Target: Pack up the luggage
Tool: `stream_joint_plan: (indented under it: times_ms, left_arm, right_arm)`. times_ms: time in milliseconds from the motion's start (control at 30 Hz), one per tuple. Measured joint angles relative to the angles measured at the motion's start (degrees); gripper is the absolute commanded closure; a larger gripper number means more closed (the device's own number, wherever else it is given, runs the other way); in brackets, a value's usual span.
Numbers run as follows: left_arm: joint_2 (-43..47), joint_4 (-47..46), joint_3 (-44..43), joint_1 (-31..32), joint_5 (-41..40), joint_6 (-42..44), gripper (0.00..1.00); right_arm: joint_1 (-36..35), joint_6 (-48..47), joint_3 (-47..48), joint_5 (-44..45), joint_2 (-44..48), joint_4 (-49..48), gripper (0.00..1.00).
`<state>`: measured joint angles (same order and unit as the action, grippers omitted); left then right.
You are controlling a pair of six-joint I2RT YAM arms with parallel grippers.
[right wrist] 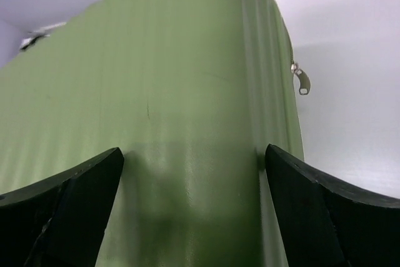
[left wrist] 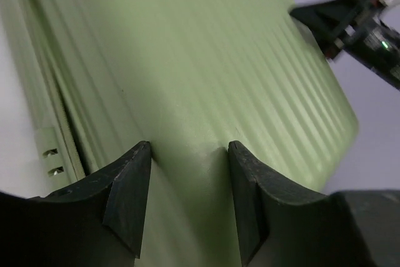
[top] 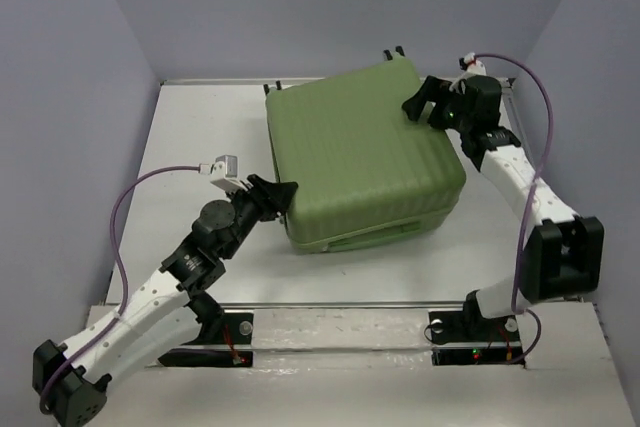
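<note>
Left hand [top: 283,195]: nearest the arm bases, at the near-left corner of the luggage. Its fingers [left wrist: 128,201] stand partly apart with the case's edge between them, their tips up against the ribbed shell.
Luggage [top: 360,162]: lies flat and shut in the middle of the tabletop [top: 190,137], lid side up and turned a little off square. The seam [top: 370,237] between the two shells shows along the near side.
Key relation: the case lies to the right of and beyond the left hand, and to the left of and nearer than the right hand, so the two hands sit on opposite corners. Neither is clearly nearer.
Long axis: the case looks almost square from above. The small black parts [top: 392,51] at the far edge are probably wheels, so its length probably runs near to far.
Zip pull [right wrist: 303,83]: hangs on the side wall to the right of the right hand's fingers and is not yet gripped.
Right hand [top: 422,97]: at the far-right corner, over the top shell, with its fingers [right wrist: 75,198] spread wide and holding nothing.
In the way: nothing lies between either hand and the shell. The right arm's purple cable [top: 545,107] loops clear on the far right.
</note>
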<state>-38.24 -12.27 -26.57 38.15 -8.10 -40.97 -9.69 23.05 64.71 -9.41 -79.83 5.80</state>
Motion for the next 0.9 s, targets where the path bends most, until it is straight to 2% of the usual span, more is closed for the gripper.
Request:
stream_joint_plan:
  times_ms: [133, 267, 300, 333, 400, 500, 533, 567, 633, 733, 767, 833, 900]
  left_arm:
    - [-0.98, 0.02, -0.63, 9.44, -4.57, -2.82, 0.49]
    - [-6.23, -0.11, -2.95, 18.69, 1.49, -5.86, 0.44]
    - [-8.55, 0.13, -4.17, 20.85, 4.52, -6.16, 0.40]
    - [-10.10, 1.01, -5.79, 22.05, 6.93, -6.14, 0.32]
    - [-12.57, 3.48, -9.09, 23.89, 9.66, -5.66, 0.28]
    - [-13.77, 14.97, -17.38, 23.52, 11.19, -3.61, 0.13]
    - [-13.70, 17.94, -19.41, 22.71, 11.72, -2.75, 0.13]
    - [-13.64, 20.48, -22.18, 20.72, 11.89, -1.53, 0.08]
    - [-13.70, 21.35, -29.03, 14.12, 9.62, 1.20, 0.04]
    - [-12.72, 21.00, -36.30, 1.31, 7.34, 4.11, 0.03]
    - [-11.26, 20.72, -37.51, -4.74, 7.41, 5.01, 0.03]
    - [-9.14, 20.39, -36.44, -11.26, 8.57, 5.60, 0.01]
    - [-5.62, 19.74, -31.41, -17.66, 12.04, 5.55, 0.01]
  right_arm:
    - [1.49, -2.29, 13.14, -8.90, -13.60, -5.22, 0.02]
    - [1.70, -2.64, 22.71, -16.98, -22.71, -7.78, 0.01]
    - [1.38, -2.10, 25.14, -19.61, -24.55, -7.37, 0.01]
    - [0.92, -1.68, 26.45, -21.09, -25.40, -6.93, 0.00]
    - [-0.35, -1.18, 28.44, -22.51, -26.51, -5.99, 0.00]
    - [-2.14, -0.90, 29.88, -23.23, -26.73, -4.22, 0.00]
    - [-2.40, -0.74, 30.23, -23.21, -26.69, -3.67, 0.00]
    - [-2.69, -0.57, 30.62, -23.06, -26.53, -2.89, 0.00]
    - [-2.97, -0.42, 31.21, -22.71, -25.81, -0.79, 0.00]
    - [-3.30, -0.33, 32.54, -22.49, -24.28, 3.56, 0.00]
    - [-3.50, -0.31, 32.94, -22.62, -23.61, 5.18, 0.00]
    - [-4.35, -0.35, 33.09, -22.58, -21.53, 8.33, 0.00]
    - [-5.16, -0.39, 33.07, -22.56, -18.99, 10.60, 0.00]
